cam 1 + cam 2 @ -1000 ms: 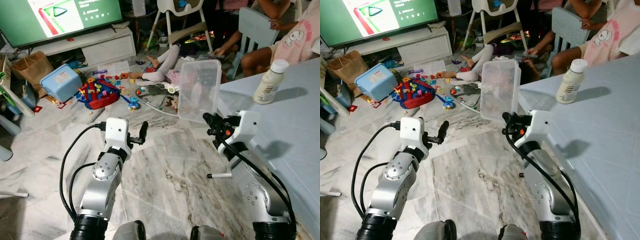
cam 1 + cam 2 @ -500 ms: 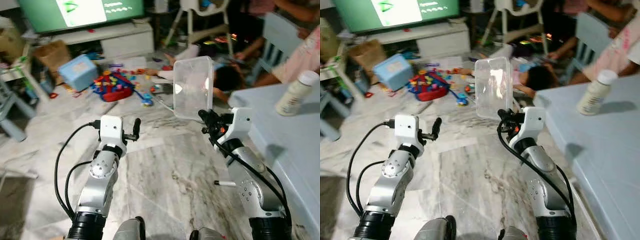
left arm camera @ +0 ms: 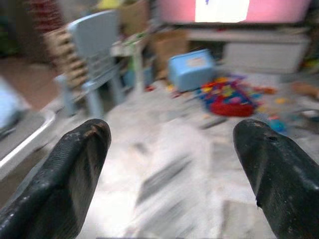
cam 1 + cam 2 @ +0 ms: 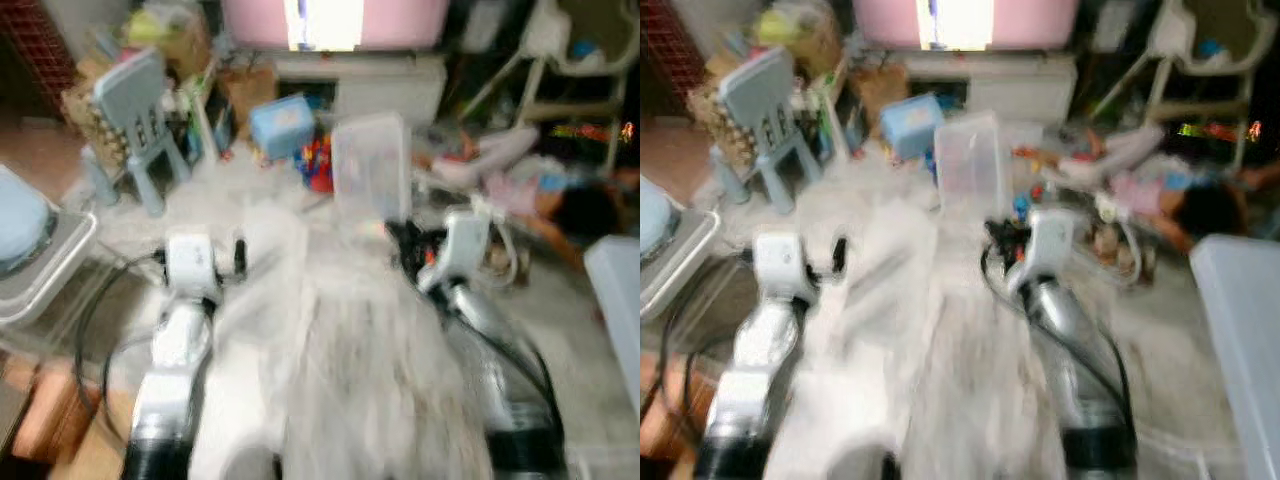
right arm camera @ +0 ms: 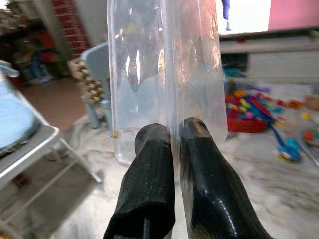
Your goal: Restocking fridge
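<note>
The floor (image 4: 330,330) was pale marble with grey-brown veins, blurred in the head views. A small light-blue chair (image 4: 135,110) stood on it to the robot's left, and a blue box (image 4: 282,124) sat farther on, beside a heap of bright toys (image 3: 232,97) spread over the marble. A low white cabinet (image 4: 1015,85) stood behind them under a lit screen (image 4: 960,20). To the right, a white high chair (image 4: 1185,60) stood on the floor.

Both eye views are heavily motion-blurred: the floor toys (image 4: 318,160) are indistinct colours. The clear container (image 5: 164,74) runs past the right wrist view's top edge. The screen (image 4: 960,20) is unreadable.
</note>
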